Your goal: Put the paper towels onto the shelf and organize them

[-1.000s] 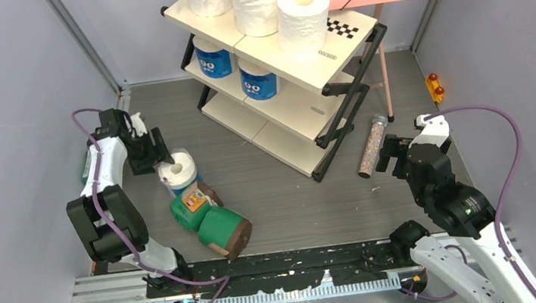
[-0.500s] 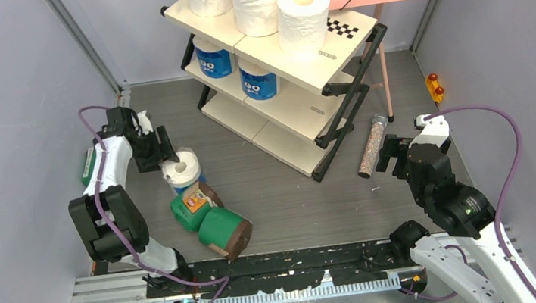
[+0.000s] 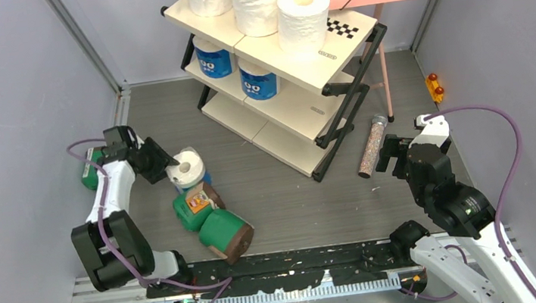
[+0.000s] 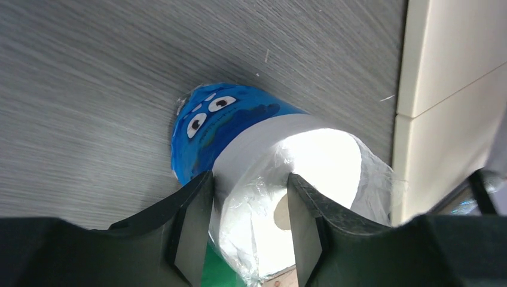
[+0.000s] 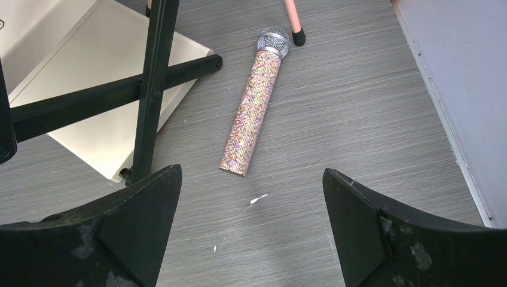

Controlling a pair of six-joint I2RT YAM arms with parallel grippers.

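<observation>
The grey wood-grain floor (image 3: 293, 194) is walled by pale panels, and on it the blue-wrapped paper towel roll with a cartoon face (image 3: 187, 170) is stood upright, core up, just beside two green-wrapped rolls (image 3: 225, 233) and apart from the cream three-tier shelf (image 3: 337, 52) to its far right. Its top rim is straddled from the left by the left gripper (image 3: 165, 166), set narrow, though whether the fingers truly press cannot be told. The right gripper (image 5: 251, 176) is spread wide and empty, well apart, so the lift is judged the left arm's.

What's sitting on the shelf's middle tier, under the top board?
Two blue-wrapped paper towel rolls, the left one and the right one, stand side by side. The top board covers their upper ends and anything behind them.
</observation>
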